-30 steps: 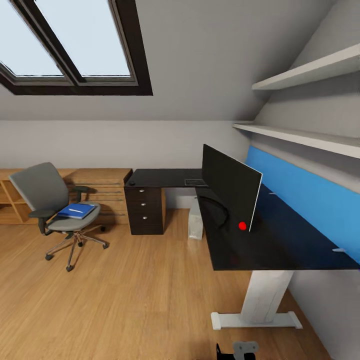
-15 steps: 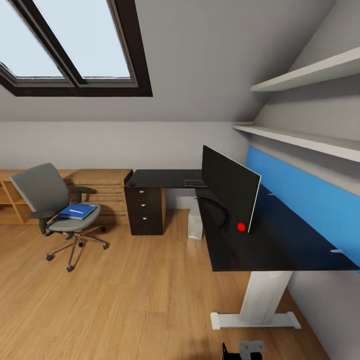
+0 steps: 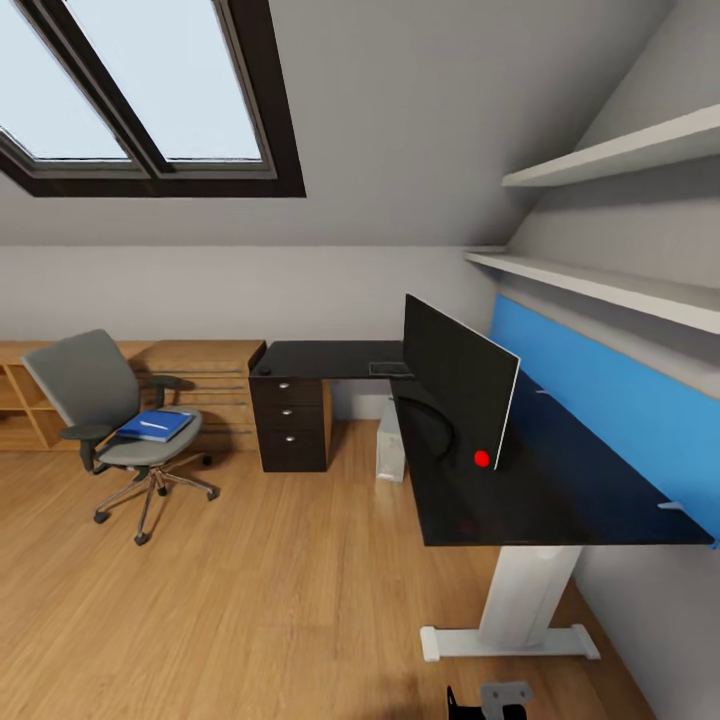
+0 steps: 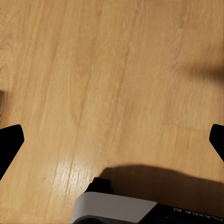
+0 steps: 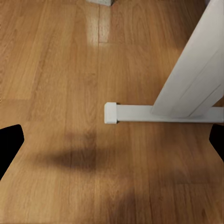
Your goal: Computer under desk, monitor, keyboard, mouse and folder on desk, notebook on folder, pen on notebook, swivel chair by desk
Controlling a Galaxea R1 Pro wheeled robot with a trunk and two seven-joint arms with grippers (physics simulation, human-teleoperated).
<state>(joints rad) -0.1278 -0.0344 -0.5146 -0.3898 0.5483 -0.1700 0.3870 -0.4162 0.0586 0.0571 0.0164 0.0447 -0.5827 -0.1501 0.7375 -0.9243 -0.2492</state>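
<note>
Monitor [image 3: 458,385] on black desk [image 3: 540,490]

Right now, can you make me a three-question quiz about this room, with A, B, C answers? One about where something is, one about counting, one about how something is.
1. Where is the folder?
A. on the swivel chair seat
B. on the desk
C. on the floor

2. How many round knobs does the dark drawer unit show?
A. one
B. three
C. five

3. How is the monitor standing?
A. lying flat on the floor
B. upright on the desk
C. leaning on the chair

Answers:
1 A, the blue folder lies on the swivel chair seat, away from the desk.
2 B, three silver knobs sit one above another.
3 B, it stands upright on the black desktop.
</note>
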